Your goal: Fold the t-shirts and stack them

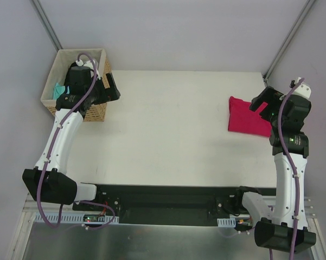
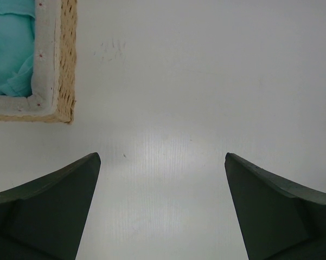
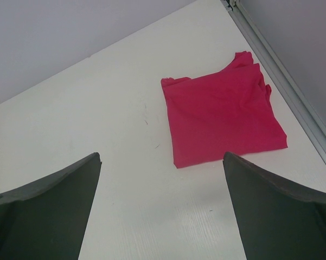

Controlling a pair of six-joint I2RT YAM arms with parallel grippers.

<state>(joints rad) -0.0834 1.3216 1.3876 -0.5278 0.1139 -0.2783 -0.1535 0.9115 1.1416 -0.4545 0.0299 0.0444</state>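
Note:
A crimson-pink t-shirt [image 1: 246,117] lies folded into a square at the right edge of the white table; it also shows in the right wrist view [image 3: 222,116]. My right gripper [image 1: 262,104] hovers over its right side, open and empty [image 3: 161,157]. A teal t-shirt [image 1: 58,90] lies in the wicker basket [image 1: 100,60] at the back left, also seen in the left wrist view [image 2: 11,49]. My left gripper [image 1: 112,86] is open and empty just right of the basket, above bare table [image 2: 163,157]. The black t-shirt is partly in view in the basket, behind my left gripper.
The basket [image 2: 68,59] stands at the table's back left corner. A metal frame rail [image 3: 293,81] runs along the table's right edge beside the pink shirt. Grey walls enclose the table on three sides.

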